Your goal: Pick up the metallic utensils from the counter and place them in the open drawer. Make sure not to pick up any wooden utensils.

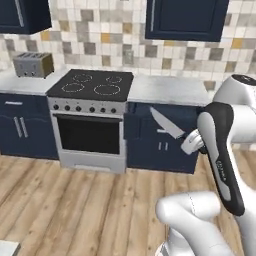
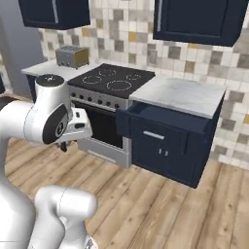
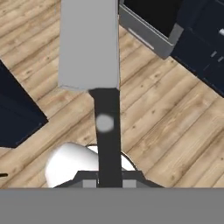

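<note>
Left base view: hand [image 1: 196,142] apparently clamped on knife [image 1: 167,123], blade before open drawer [image 1: 150,120], stove [image 1: 92,84] alongside.

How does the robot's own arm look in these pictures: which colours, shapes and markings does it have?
The arm is made of rounded, glossy white shells with dark grey to black joint sections. One long black band carries a small round white logo and tiny white lettering. In the right base view a dark round cap with a small mark closes the white joint on its side. No loose cables show. The gripper has small dark finger tips.
</note>
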